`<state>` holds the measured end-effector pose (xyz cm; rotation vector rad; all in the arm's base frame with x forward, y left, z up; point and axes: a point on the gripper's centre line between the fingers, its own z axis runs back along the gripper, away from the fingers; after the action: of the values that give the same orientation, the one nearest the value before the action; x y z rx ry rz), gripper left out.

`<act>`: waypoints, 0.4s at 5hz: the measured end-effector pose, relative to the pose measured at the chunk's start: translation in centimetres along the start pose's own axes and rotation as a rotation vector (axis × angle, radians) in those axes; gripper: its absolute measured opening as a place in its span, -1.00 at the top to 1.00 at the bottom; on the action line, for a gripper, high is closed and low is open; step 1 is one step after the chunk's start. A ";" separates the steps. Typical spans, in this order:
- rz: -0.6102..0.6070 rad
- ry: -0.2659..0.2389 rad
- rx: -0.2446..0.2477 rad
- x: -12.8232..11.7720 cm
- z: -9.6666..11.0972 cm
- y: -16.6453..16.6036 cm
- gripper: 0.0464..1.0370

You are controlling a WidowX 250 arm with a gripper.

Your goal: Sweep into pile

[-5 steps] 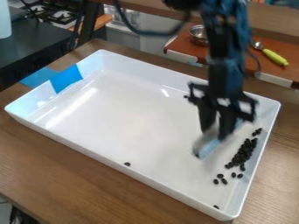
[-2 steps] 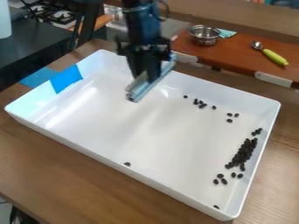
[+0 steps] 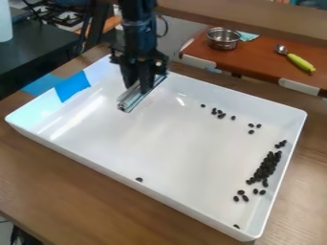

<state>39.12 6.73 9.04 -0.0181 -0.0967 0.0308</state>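
Note:
The black gripper [image 3: 142, 86] hangs over the back left part of the white tray [image 3: 159, 143], shut on a grey bar-shaped sweeper [image 3: 132, 98] that lies slantwise. Along the tray's right wall lies an elongated pile of dark beans [image 3: 266, 167], with several loose ones at its front end. Other beans [image 3: 218, 114] are scattered near the back wall, and a few [image 3: 252, 128] sit between those and the pile. One bean [image 3: 139, 179] rests by the front left wall, another [image 3: 236, 226] at the front right corner.
Blue tape [image 3: 72, 86] covers part of the tray's left wall. Behind the tray, a red-brown board [image 3: 262, 60] bears a metal bowl [image 3: 223, 39] and a spoon with a yellow handle [image 3: 300, 62]. A dark counter [image 3: 38, 52] stands at back left.
From the tray's right side, the gripper has moved left and back with the sweeper, lately a little further left. Beans near the back wall have come into sight.

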 end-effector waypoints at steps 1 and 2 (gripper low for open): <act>-0.019 0.058 0.075 -0.1 -1.6 -0.2 0.38; -0.032 0.069 0.096 0.3 -2.3 -0.9 0.38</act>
<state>39.67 5.83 6.79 0.0778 -0.0260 0.0028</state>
